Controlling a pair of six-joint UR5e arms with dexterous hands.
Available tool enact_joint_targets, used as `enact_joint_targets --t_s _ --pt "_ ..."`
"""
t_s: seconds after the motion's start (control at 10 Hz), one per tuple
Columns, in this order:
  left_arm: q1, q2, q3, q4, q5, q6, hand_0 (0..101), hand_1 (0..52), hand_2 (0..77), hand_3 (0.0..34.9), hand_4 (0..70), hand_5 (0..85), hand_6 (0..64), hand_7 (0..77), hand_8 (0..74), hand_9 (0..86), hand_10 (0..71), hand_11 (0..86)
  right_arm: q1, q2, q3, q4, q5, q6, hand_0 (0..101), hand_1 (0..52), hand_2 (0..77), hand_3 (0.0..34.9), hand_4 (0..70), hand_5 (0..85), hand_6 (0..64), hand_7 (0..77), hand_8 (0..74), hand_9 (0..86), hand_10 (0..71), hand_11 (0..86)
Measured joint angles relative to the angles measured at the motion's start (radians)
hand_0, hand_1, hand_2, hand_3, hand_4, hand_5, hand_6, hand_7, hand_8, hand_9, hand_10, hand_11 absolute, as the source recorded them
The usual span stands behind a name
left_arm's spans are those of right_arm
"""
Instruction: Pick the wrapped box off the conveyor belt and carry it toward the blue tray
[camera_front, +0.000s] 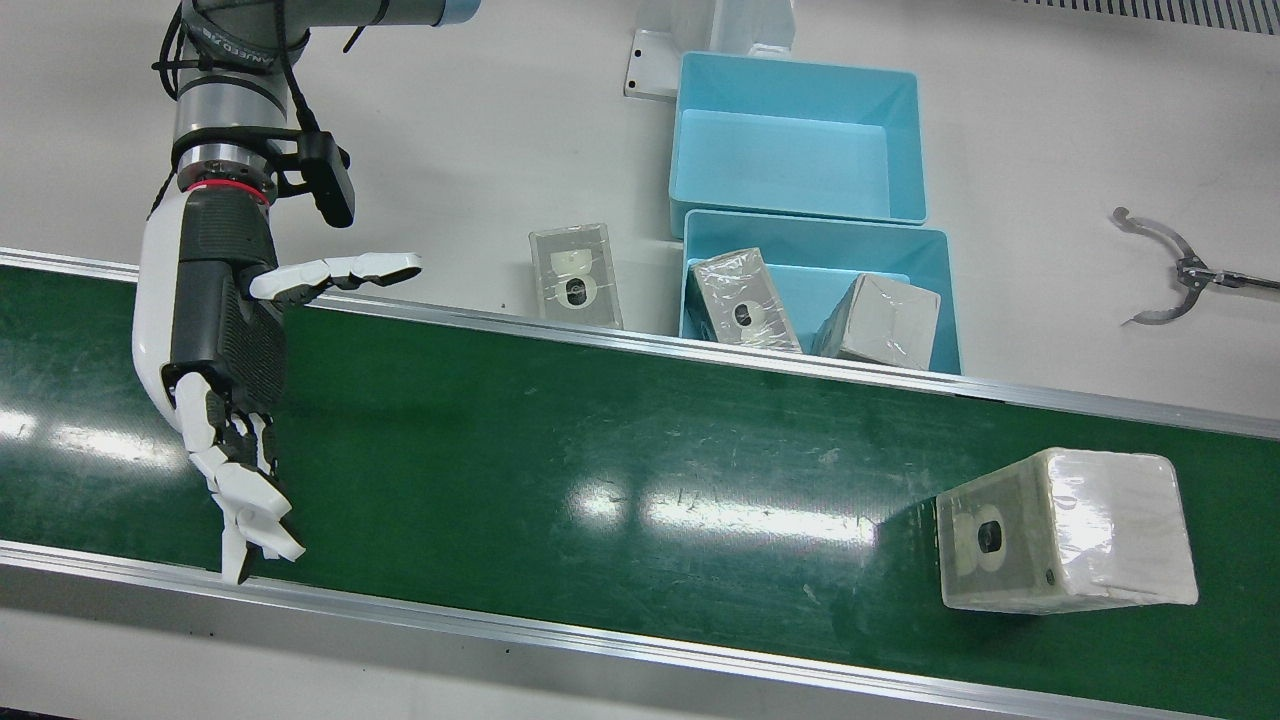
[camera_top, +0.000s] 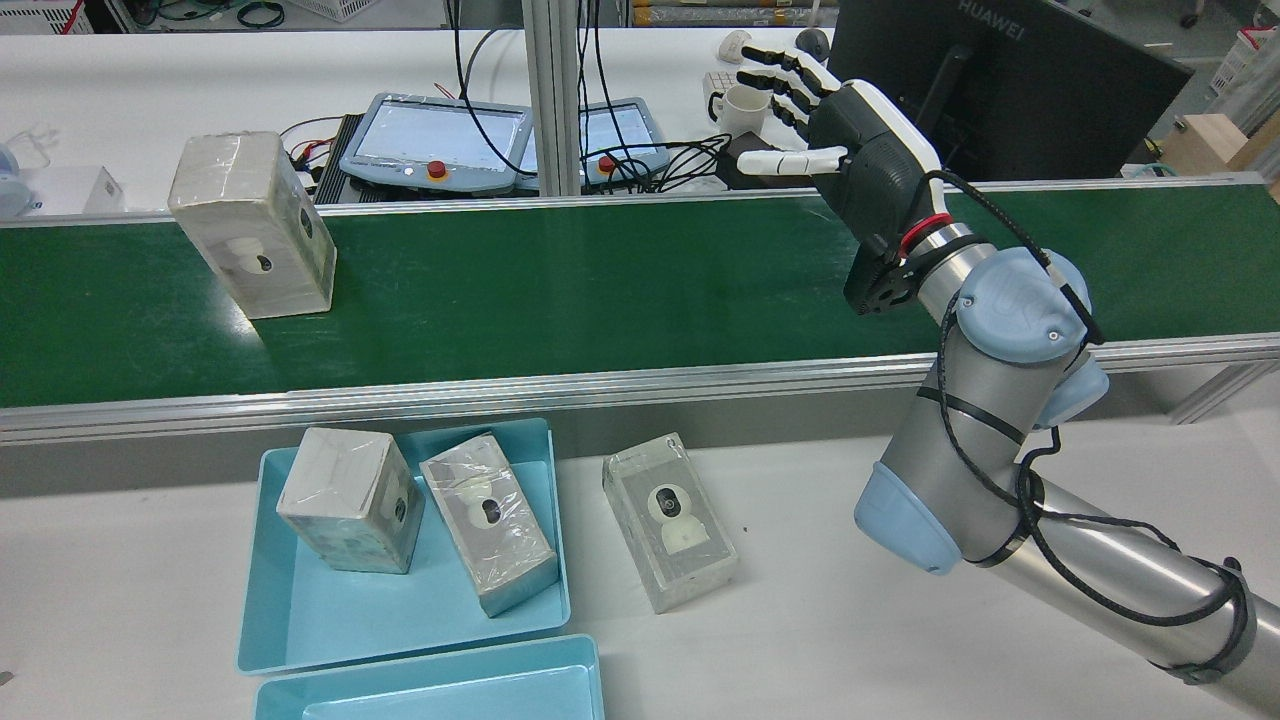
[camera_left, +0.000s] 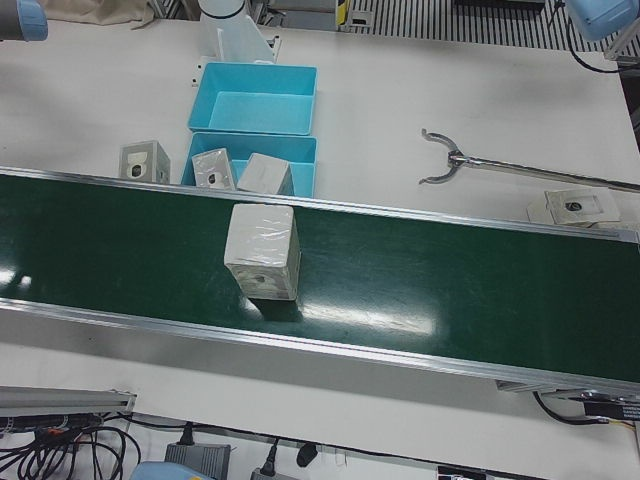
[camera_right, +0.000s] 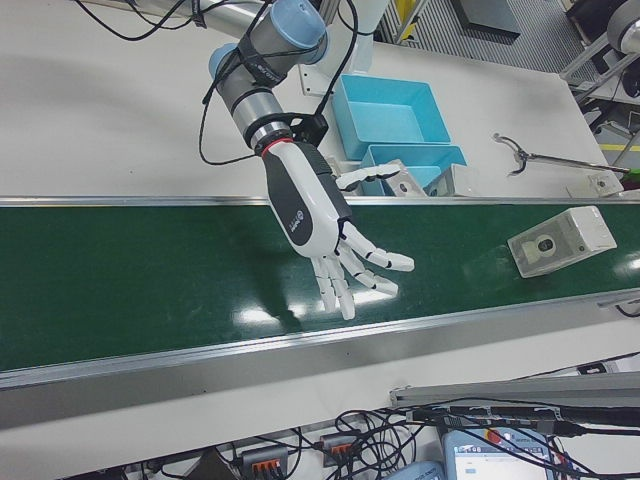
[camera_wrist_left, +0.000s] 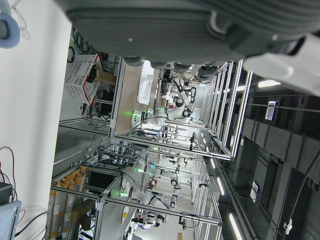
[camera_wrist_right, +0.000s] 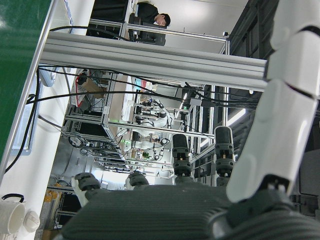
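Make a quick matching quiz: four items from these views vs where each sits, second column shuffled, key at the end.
Items
1. right hand
2. standing box
3. far tray
4. reacher tool

Places
A. white table, beside the trays
B. on the belt, apart from the hand
C. open above the belt, holding nothing
D. no boxes in it, behind the tray with two boxes

Pairs: 1-C, 2-B, 3-D, 4-A
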Motion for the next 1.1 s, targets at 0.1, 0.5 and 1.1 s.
enact_joint_targets --t_s 0.1,0.5,1.1 --pt "0.000 0.000 0.000 0.000 0.000 0.000 0 0.0 0.5 0.0 0.0 0.5 0.5 0.5 0.5 0.0 0.5 0.0 0.005 -0.002 0.000 0.000 0.000 0.000 42 9.3 10.9 30.1 8.7 22.9 0.0 20.2 0.0 2.2 2.7 4.4" --pt "0.000 0.000 0.000 0.000 0.000 0.000 0 0.0 0.5 0.0 0.0 0.5 0.0 0.5 0.5 0.0 0.5 0.0 0.009 -0.013 0.000 0.000 -0.002 0.001 41 9.3 11.4 30.1 9.3 22.9 0.0 21.3 0.0 2.7 2.7 4.9" --pt "0.000 0.000 0.000 0.000 0.000 0.000 0 0.0 0.5 0.0 0.0 0.5 0.0 0.5 0.5 0.0 0.5 0.0 0.006 -0.011 -0.011 0.000 -0.002 0.001 41 9.3 13.1 30.1 12.5 24.0 0.0 22.4 0.0 2.7 4.4 5.4"
